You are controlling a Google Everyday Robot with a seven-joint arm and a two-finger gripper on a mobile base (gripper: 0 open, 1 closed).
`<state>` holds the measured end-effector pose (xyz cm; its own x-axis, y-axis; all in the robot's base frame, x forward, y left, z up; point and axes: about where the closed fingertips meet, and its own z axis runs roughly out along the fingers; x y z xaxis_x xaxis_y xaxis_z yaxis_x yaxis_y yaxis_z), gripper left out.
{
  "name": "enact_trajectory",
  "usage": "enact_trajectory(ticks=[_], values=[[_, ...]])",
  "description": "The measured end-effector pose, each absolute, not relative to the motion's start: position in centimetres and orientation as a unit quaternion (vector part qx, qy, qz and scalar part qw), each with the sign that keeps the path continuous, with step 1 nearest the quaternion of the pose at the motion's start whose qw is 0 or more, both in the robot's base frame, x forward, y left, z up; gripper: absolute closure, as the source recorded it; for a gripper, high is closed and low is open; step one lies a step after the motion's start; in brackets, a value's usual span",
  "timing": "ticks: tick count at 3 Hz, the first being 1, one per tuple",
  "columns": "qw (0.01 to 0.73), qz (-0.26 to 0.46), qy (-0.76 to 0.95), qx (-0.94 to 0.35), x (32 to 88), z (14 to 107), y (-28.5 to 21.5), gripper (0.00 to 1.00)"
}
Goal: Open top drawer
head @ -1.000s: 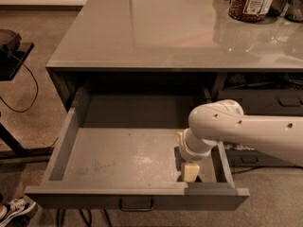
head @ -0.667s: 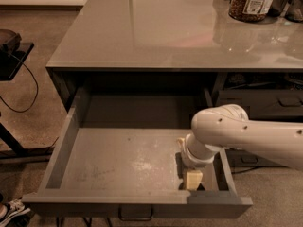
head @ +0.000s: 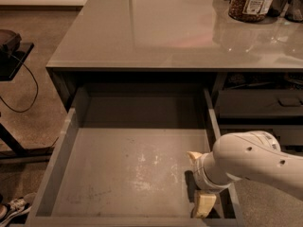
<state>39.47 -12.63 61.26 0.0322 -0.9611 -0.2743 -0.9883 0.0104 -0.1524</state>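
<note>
The top drawer (head: pixel 61 155) is pulled far out from under the grey counter. Its deep tray shows a scuffed pale-grey floor with nothing in it. Its front panel runs along the bottom edge of the view, and the handle is out of view. My gripper (head: pixel 199 181) is inside the drawer at its front right corner, on the end of the white arm (head: pixel 255 162) that comes in from the right. Two cream fingertips (head: pixel 204 205) show, set apart, the nearer one against the inside of the front panel. The gripper holds nothing.
The glossy grey countertop (head: pixel 156 27) spans the top, with a jar (head: pixel 251 1) of brown contents at the back right. Narrower grey drawers (head: pixel 258 103) sit to the right. A black stand with a cable (head: pixel 12 46) is on the left, and a shoe (head: pixel 12 207) is at the bottom left.
The drawer has slid further out toward the camera. My arm and gripper have moved with it toward the front, staying in the right front corner.
</note>
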Motion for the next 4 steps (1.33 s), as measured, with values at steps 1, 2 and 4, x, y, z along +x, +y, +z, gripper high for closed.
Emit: enact_trajectory(ticks=[1,2,4], values=[[0.153,0.045,0.694,-0.702,39.5,61.3,-12.6,0.0],[0.153,0.045,0.695,-0.701,40.5,63.7,-13.2,0.0],[0.164,-0.006,0.721,-0.673,40.5,77.3,-15.7,0.0]])
